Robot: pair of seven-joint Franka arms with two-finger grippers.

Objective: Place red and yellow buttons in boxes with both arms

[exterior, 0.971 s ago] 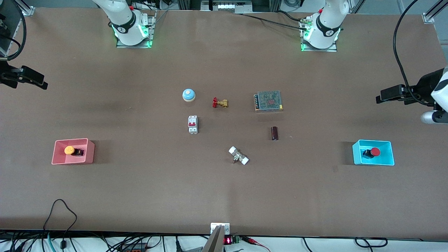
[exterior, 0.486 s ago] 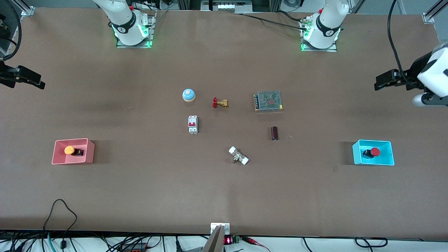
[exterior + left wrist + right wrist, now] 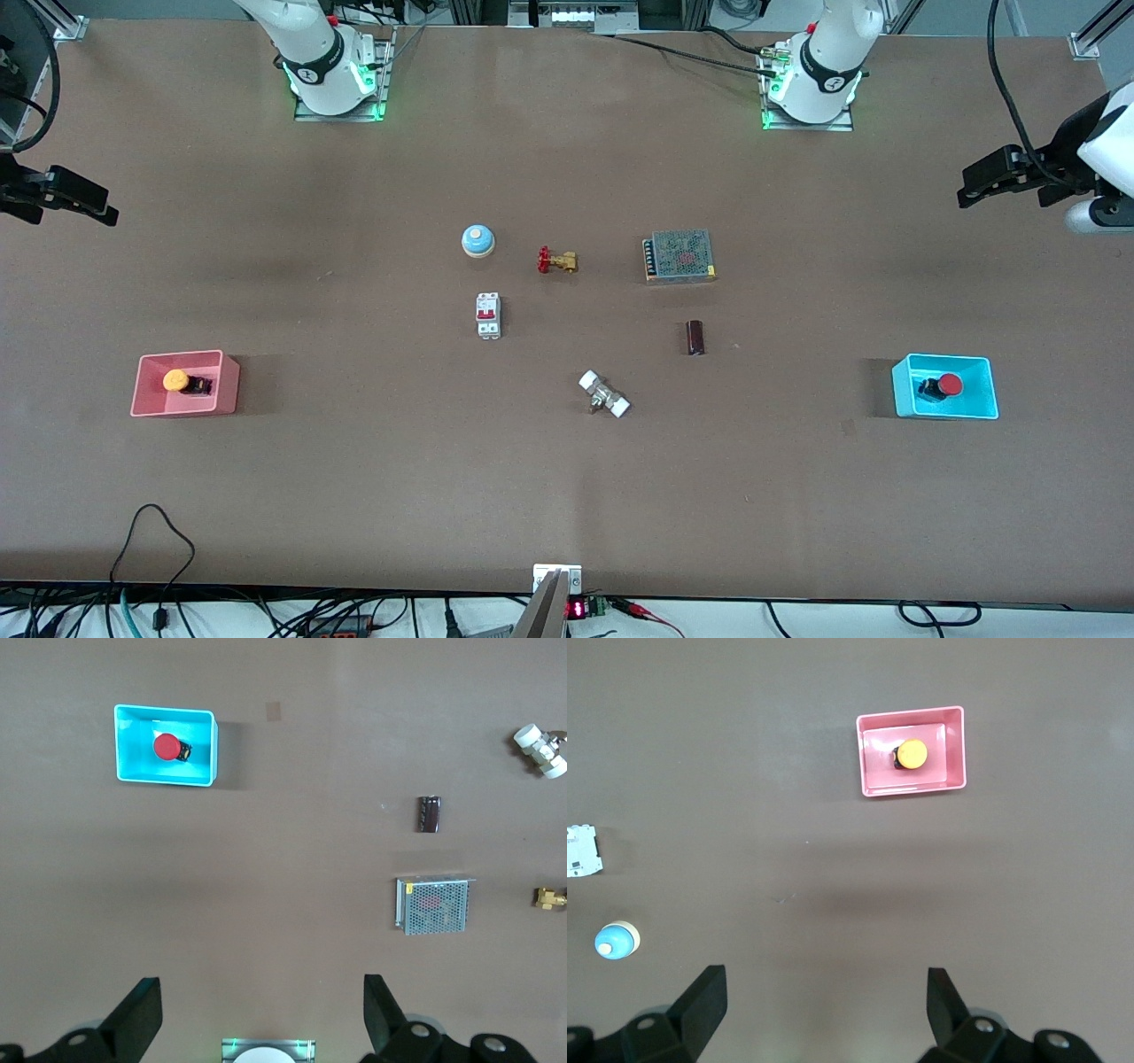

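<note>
Buttons sitting boxed: yellow button (image 3: 175,380) in pink box (image 3: 228,387) near the right arm's edge, red button (image 3: 950,384) in cyan box (image 3: 902,390). Left pincer (image 3: 973,182) and right pincer (image 3: 99,208), both spread empty, are over the surface (image 3: 567,496) edges, only the left pulling away — task looking done.

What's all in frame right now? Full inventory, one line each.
Pink box: 1, pink-red, right arm's end of table.
Yellow button: 1, orange-yellow cap, in pink box.
Cyan box: 1, cyan, left arm's end.
Red button: 1, red cap, in cyan box.
Bell: 1, blue and white, mid-table.
Valve: 1, brass, red handle, beside bell.
Breaker: 1, white and red, nearer the camera than bell.
Power supply: 1, grey mesh.
Cylinder: 1, dark brown.
Fitting: 1, metal, white ends.
Left claw: open, empty, above table near cyan box's end.
Right claw: open, empty, above table near pink box's end.
</note>
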